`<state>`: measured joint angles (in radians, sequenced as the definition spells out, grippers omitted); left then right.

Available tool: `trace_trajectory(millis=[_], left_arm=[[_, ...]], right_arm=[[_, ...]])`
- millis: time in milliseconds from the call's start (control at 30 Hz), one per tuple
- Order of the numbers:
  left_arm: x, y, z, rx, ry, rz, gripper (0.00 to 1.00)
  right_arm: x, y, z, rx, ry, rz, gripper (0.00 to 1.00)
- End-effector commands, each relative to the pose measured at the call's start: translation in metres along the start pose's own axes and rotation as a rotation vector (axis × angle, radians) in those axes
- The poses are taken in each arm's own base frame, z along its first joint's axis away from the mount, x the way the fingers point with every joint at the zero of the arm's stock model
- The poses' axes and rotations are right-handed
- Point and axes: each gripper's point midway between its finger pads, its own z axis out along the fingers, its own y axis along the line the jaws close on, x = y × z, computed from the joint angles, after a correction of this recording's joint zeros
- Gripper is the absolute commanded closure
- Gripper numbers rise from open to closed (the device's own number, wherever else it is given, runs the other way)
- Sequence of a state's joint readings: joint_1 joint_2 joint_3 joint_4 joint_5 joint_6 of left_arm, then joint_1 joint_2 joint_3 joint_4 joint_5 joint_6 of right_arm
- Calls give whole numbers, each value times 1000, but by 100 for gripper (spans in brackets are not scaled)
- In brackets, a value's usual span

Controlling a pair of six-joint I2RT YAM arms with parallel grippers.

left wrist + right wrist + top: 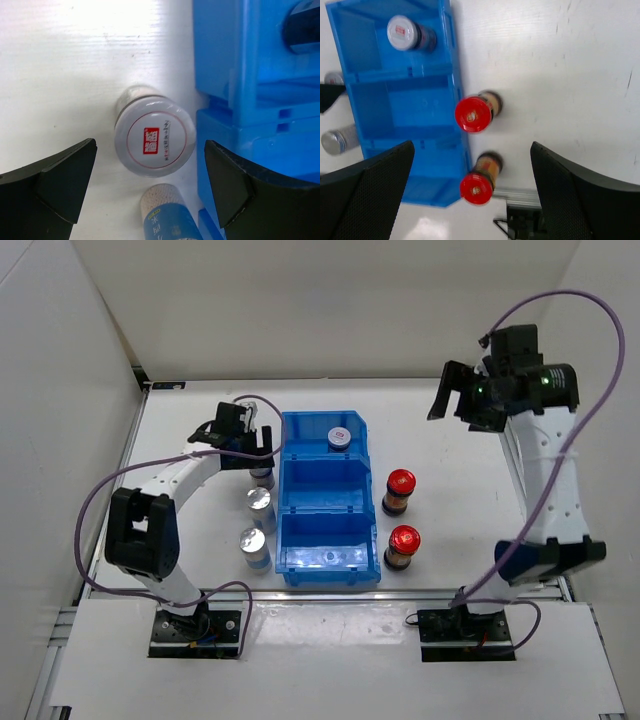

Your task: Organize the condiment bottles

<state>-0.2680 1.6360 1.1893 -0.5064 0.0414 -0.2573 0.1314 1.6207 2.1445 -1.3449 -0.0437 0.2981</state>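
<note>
A short bottle with a red-marked grey lid (155, 136) stands on the table just left of the blue bin (260, 75). My left gripper (150, 150) is open above it, with one finger on each side and not touching; it also shows in the top view (258, 455). A second short bottle (340, 438) stands in the bin's far compartment. Two silver-capped bottles (261, 502) (253, 543) stand left of the bin. Two red-capped bottles (399, 490) (403, 545) stand right of it. My right gripper (455, 400) is open, empty and raised high at the far right.
The blue bin (300, 430) has three compartments in a row; the middle and near ones hold nothing. White walls enclose the table at the left, back and right. A metal rail (517, 195) runs along the near edge.
</note>
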Motion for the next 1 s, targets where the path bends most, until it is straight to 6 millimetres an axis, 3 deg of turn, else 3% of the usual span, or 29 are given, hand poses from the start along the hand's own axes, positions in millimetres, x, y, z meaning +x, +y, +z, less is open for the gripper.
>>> trace_trajectory(millis=[0,67,267,400,533,600,700,867,933,967], left_arm=[[-21,-15,-2,38,-54,55,0],[-18,-16,2,32,-44,71,0],[-6,-16,14,-19,9,123,0],[-2,-11,19,-50,14,151,0],[-4,-4,19,-89,5,164,0],[-13,-5,16,-94,-30,153,0],[-21,-3,9,-111,-66,137,2],[-30,-8,6,-96,-87,127,13],[-30,-8,6,-96,-87,127,13],[-32,-10,7,-86,-93,137,5]], right_arm=[[67,-15,-35,26,149,45,0],[72,-14,-44,-5,115,50,0],[98,-22,-42,7,159,77,0],[96,-17,-41,-33,144,92,0],[79,-19,-37,-13,131,90,0],[77,-19,-36,-16,121,88,0],[82,-16,-28,-36,164,97,0],[88,-2,-18,-119,215,119,0],[90,0,-13,-132,233,133,0],[90,2,-14,-144,237,134,0]])
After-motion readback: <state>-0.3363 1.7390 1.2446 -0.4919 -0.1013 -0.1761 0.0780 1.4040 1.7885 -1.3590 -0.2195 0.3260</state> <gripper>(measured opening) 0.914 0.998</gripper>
